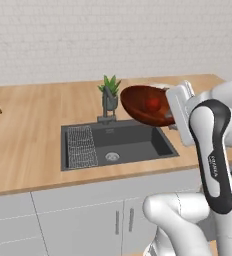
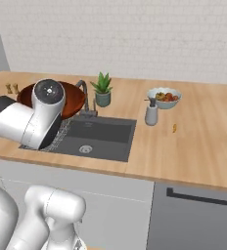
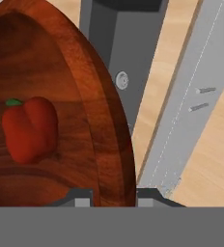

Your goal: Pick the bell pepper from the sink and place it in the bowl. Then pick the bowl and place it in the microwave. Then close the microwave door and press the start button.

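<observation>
The reddish-brown bowl (image 1: 140, 102) hangs tilted in the air over the right side of the dark sink (image 1: 138, 142). The red bell pepper (image 1: 153, 104) lies inside it. My gripper (image 1: 172, 118) is shut on the bowl's rim at its right. In the hand view the bowl (image 3: 85, 96) is open to the camera with the bell pepper (image 3: 29, 128) lying on its bottom, and my gripper (image 3: 113, 198) clamps the rim, one fingertip on each side. From the right base, the bowl (image 2: 74, 100) peeks out behind my arm, above the sink (image 2: 103, 134). The microwave is out of view.
A faucet (image 1: 107, 107) and a potted plant (image 1: 109, 90) stand behind the sink, close to the bowl's left. A wire rack (image 1: 81, 146) lies in the basin's left. A pale fruit bowl (image 2: 163, 96) and a soap dispenser (image 2: 151, 113) sit on the counter to the right.
</observation>
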